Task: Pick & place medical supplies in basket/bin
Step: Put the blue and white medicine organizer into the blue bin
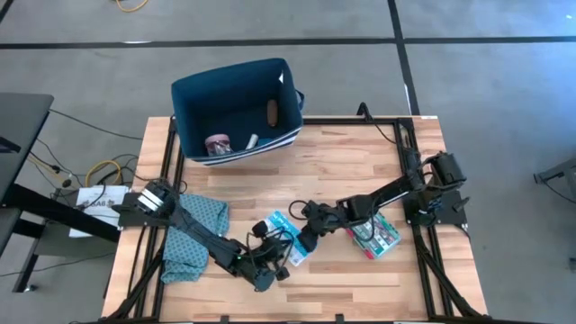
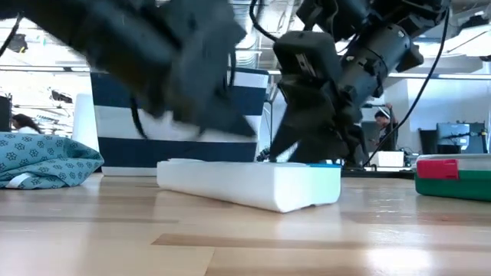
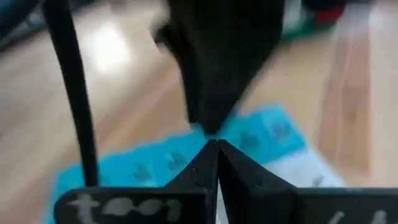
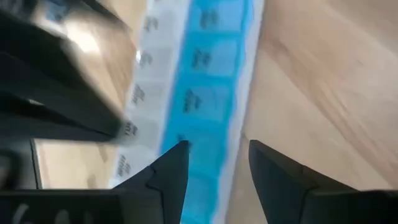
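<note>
Three small items are already lying in the bin (image 1: 236,108), upper centre. The pill organiser (image 1: 286,236) is being straddled at lower centre of the desk (image 1: 360,162) by the right gripper (image 1: 304,241), jaws spread; the left gripper (image 1: 267,274), jaws pressed together, is hovering beside it. The flat box (image 1: 374,236) is waiting to the right.

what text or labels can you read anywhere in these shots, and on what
None can be read for certain.
Light blue plastic weekly pill organiser: dark print on each lid, too blurred.
Teal-red-white flat box: print too small.
White papers beside the table: too small.
Left gripper: pale smeared marking on its body, unreadable.
</note>
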### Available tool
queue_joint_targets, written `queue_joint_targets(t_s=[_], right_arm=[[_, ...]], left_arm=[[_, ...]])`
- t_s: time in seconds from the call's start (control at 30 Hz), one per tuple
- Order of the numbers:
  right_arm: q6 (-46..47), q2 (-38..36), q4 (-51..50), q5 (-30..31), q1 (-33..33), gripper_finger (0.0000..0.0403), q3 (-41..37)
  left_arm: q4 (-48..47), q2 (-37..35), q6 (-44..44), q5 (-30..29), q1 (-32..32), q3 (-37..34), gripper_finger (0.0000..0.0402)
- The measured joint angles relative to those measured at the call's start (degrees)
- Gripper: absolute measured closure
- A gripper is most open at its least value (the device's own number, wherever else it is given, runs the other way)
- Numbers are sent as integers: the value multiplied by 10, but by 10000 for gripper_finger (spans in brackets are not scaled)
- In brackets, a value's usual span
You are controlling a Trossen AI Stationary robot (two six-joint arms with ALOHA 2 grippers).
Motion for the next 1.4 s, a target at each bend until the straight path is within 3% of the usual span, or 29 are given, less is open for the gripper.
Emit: queue_joint_targets(t_s=[0.17,0.67,1.0,1.13,1.4], right_arm=[[-14,-2,-16,0,-8,244,0],[-25,-2,2,-21,-18,244,-2],[-40,-2,8,-101,-49,244,-2],[-40,-2,-12,-178,-64,244,-2],[-53,-2,-15,-194,-72,241,-2]], left_arm=[[-44,-32,-41,-53,-29,1,402],[-71,50,-175,-26,-23,5,402],[-99,50,-204,-10,-28,5,401],[-105,50,-215,-9,-31,4,402],[-111,51,-217,-7,-31,5,402]])
